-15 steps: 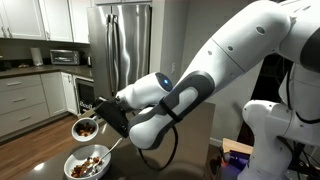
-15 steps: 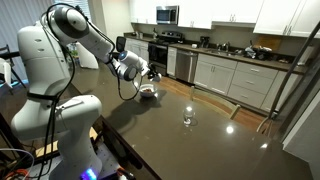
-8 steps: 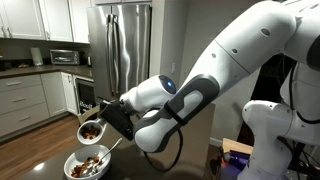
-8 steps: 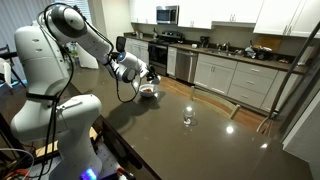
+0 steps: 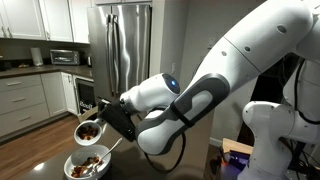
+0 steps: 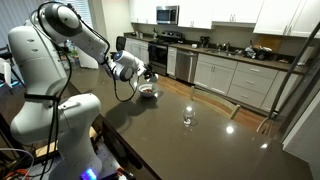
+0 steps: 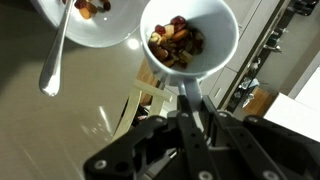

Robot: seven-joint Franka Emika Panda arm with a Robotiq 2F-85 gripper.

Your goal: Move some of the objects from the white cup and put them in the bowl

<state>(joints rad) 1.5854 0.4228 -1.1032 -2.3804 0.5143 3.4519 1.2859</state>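
The gripper (image 7: 188,90) is closed on the handle of the cup (image 7: 195,35), so that the cup hangs in the air off the table (image 6: 205,140). The wrist view looks straight into the cup: a small heap of reddish-brown bits (image 7: 176,41) lies on the side near the fingers, and the remaining inner wall is bare white.

In an exterior view the cup (image 5: 87,129) is held directly above the bowl (image 5: 87,165), apart from it, with its mouth turned enough towards the camera to show the bits (image 5: 90,130) inside. The bowl stands on the table and also holds some bits (image 5: 92,161). A spoon (image 5: 116,146) rests in the bowl with one end jutting out past the rim; the wrist view shows the same spoon (image 7: 56,55) crossing the rim of the bowl (image 7: 105,38).

In an exterior view the gripper (image 6: 143,76) and bowl (image 6: 148,93) are near the table's far end, while a small clear glass (image 6: 188,118) stands well apart, nearer the middle. The white arm (image 5: 215,85) reaches in from the robot's base.
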